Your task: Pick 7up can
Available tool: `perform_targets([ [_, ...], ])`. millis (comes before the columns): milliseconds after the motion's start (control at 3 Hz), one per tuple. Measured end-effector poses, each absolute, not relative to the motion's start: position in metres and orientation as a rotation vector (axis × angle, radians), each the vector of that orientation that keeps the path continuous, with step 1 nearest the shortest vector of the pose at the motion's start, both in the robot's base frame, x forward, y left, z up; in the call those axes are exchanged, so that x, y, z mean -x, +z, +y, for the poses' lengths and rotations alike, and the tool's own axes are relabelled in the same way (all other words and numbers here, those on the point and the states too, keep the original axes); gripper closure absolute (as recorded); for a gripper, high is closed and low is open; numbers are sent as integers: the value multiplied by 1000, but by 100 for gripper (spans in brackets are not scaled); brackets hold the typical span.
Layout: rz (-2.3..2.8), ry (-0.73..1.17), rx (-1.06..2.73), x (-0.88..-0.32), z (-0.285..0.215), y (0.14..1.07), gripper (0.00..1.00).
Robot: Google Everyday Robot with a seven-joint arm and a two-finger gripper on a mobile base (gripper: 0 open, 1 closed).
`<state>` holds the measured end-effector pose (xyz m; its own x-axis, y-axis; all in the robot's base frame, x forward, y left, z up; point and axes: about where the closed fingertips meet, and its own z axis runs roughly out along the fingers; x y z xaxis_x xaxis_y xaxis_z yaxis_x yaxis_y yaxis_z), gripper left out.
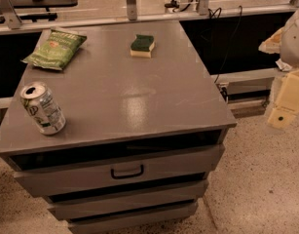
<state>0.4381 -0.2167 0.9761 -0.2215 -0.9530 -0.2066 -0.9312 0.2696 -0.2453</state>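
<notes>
The 7up can is a silver can with a green-and-white label and a shiny pull-tab top. It stands upright near the front left corner of the grey cabinet top. My gripper is at the far right edge of the view, off the cabinet's right side and above the floor. It is far from the can, and its cream fingers are spread apart and hold nothing.
A flat green chip bag lies at the back left of the top. A green-and-yellow sponge lies at the back centre. Drawers are below the front edge. Cables hang behind the right side.
</notes>
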Motion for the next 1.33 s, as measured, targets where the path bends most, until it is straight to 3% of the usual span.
perform_targets([
  [667, 2193, 12, 1701, -446, -190, 965, 0],
  [1333, 1906, 549, 1567, -481, -23, 927, 0],
])
